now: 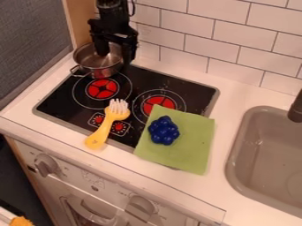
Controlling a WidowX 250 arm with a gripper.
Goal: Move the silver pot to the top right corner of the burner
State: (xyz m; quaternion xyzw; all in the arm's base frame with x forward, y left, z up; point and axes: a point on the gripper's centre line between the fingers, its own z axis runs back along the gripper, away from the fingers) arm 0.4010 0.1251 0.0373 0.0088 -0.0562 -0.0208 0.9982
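Hanging unclenched, the gripper (115, 56) has its fingers apart astride the right side of the silver pot (97, 67), upper left of the frame. Close squarely on that side, then lift level before crossing the stovetop (191, 93).

The gripper (115, 52) hides part of the right side of the silver pot (99, 69). The top edge cuts off the arm (112, 6); the right edge, the sink (232, 154) and faucet (296, 110). The green cloth (198, 145) covers the near right stove (59, 95) corner. Near left, an orange thing (21, 221) is cut off — unidentifiable.
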